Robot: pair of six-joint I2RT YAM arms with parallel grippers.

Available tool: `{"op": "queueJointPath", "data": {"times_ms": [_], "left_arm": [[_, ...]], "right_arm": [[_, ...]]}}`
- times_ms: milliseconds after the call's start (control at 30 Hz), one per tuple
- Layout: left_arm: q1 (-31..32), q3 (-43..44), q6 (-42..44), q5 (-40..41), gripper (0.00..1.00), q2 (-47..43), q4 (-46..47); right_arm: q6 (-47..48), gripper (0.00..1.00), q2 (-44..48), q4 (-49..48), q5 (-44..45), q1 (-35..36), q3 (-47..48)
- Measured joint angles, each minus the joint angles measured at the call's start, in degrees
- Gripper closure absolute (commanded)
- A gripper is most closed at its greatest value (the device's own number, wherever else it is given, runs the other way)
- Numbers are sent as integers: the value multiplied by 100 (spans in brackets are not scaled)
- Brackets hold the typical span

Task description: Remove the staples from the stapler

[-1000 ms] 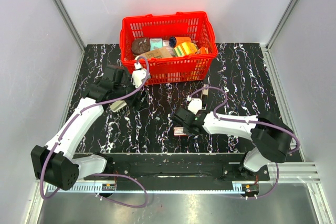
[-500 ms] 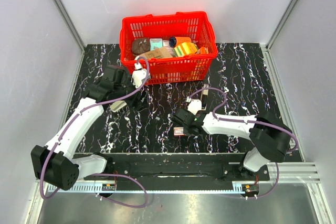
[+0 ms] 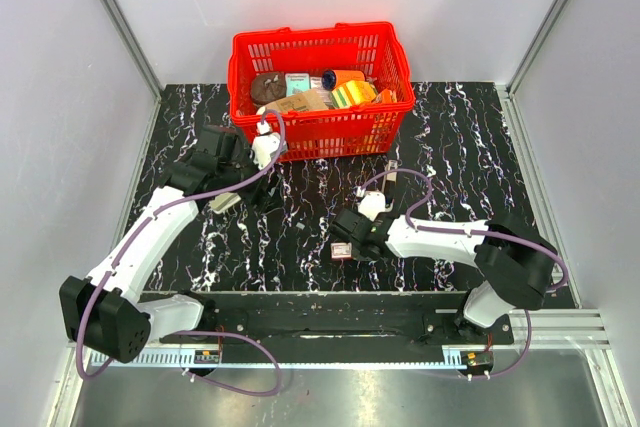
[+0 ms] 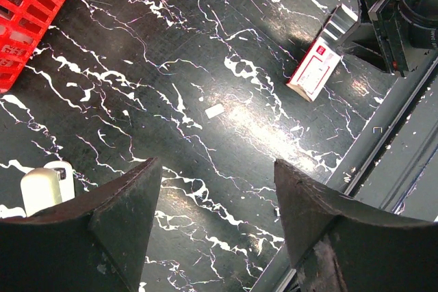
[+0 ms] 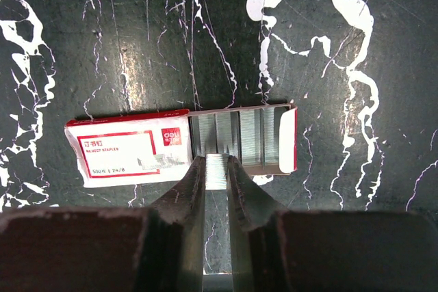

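Note:
The stapler (image 3: 224, 201) is a pale grey-beige thing on the table just left of my left gripper (image 3: 252, 190). Its rounded end shows at the lower left of the left wrist view (image 4: 42, 188). My left gripper (image 4: 215, 165) is open and empty above bare table. My right gripper (image 3: 350, 244) is shut on a short silver strip of staples (image 5: 215, 172). It holds the strip at the near edge of the open red-and-white staple box (image 5: 130, 152), whose tray (image 5: 243, 135) holds several rows of staples.
A red basket (image 3: 320, 132) full of items stands at the back centre. A small slim beige object (image 3: 390, 176) lies in front of it. A small white scrap (image 4: 214, 110) lies on the table. A metal rail (image 3: 320, 312) runs along the near edge.
My right gripper has shifted slightly towards the near edge with the staple strip. The left arm and the stapler have not moved.

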State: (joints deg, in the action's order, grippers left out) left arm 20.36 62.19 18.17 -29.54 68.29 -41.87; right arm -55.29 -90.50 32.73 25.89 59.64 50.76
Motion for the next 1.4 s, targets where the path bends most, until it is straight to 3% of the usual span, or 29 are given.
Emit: {"op": "queueJointPath", "data": {"times_ms": [133,700,1400], "left_arm": [[0,0,0,0,29,0,0],[70,0,2,-4,29,-20,-4],[120,0,4,-44,29,-76,-66]], "right_arm": [[33,93,0,-2,2,0,0],[157,70,0,-15,2,0,2],[251,71,133,-9,15,0,11]]}}
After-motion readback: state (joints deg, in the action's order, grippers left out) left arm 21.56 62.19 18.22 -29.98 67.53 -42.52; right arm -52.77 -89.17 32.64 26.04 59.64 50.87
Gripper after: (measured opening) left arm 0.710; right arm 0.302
